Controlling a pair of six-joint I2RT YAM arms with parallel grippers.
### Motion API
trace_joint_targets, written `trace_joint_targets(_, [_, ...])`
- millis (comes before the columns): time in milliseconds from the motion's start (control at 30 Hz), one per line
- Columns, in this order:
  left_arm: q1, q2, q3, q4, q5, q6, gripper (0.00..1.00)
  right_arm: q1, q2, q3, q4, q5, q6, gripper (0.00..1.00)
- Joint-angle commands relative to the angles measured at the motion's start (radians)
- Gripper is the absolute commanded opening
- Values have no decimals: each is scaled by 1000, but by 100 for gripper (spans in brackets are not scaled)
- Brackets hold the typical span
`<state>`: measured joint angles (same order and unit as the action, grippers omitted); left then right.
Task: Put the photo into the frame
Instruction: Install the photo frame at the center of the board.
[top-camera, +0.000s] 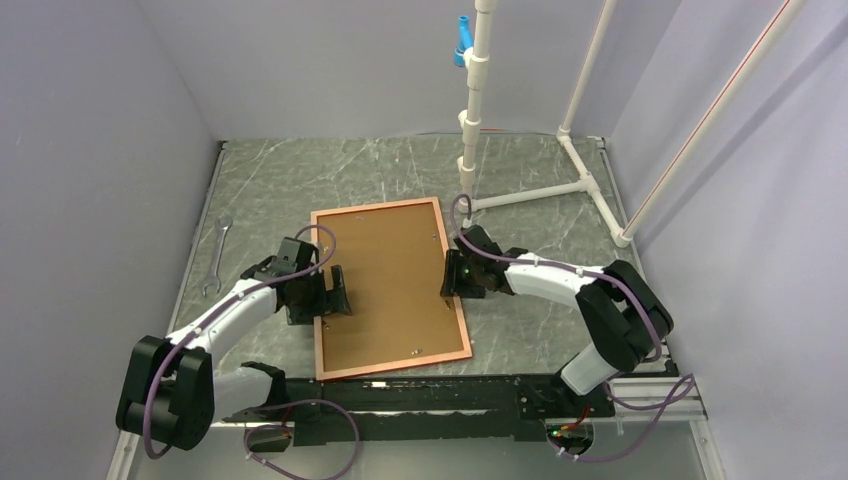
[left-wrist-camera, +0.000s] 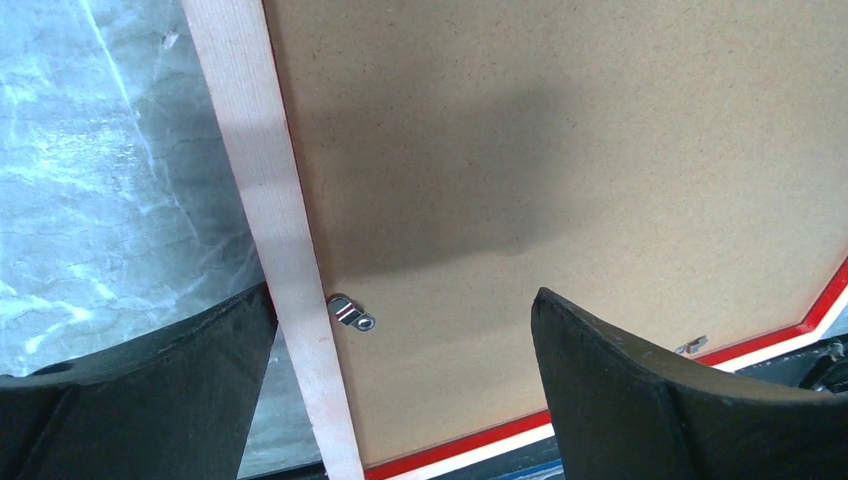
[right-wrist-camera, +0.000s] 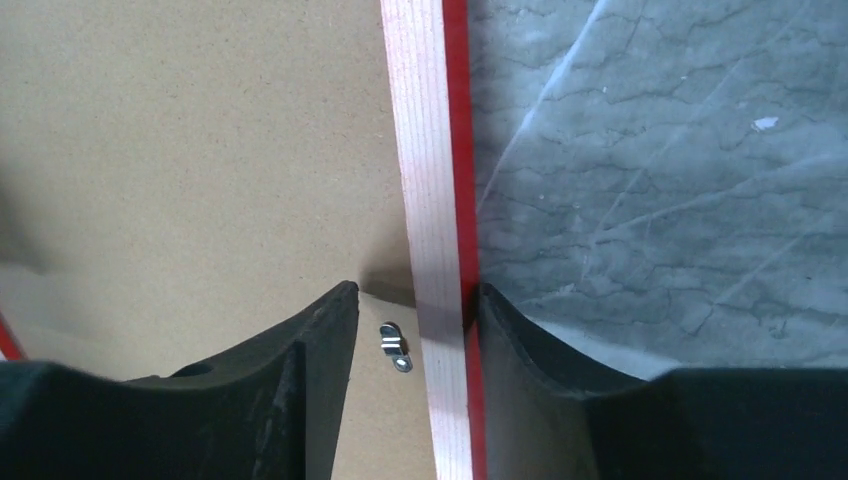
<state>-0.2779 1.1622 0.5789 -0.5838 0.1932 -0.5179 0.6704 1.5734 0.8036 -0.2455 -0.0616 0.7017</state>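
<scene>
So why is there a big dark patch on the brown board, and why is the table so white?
Left wrist view: the patch is a soft shadow on the backing board, light blocked from above; the marble table glares white there. Right wrist view: same table looks grey, veins clear. Top view: even light.

Your surfaces, up close
You see the backing board (right-wrist-camera: 200, 150) rough, matt brown; the frame (right-wrist-camera: 425, 200) rim is pale-grained with a glossy red edge, its clip (right-wrist-camera: 395, 346) shiny metal, the table (right-wrist-camera: 650, 150) smooth, perhaps marble-effect.
</scene>
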Motion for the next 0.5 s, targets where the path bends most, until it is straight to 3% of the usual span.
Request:
trace_joint_targets(0, [-29, -4, 35, 1, 17, -49, 98, 76, 1, -85, -47, -28, 33, 42])
trace_joint_targets(200, [-29, -37, 65, -56, -49, -50, 99, 146, -13, -110, -62, 8, 62, 41])
trace_joint_targets(367, [-29, -47, 69, -73, -67, -38, 99, 146, -40, -59, -131, 59, 46, 54])
trace_joint_targets(467, [-29, -46, 62, -59, -65, -26, 98, 146, -66, -46, -142, 59, 46, 56])
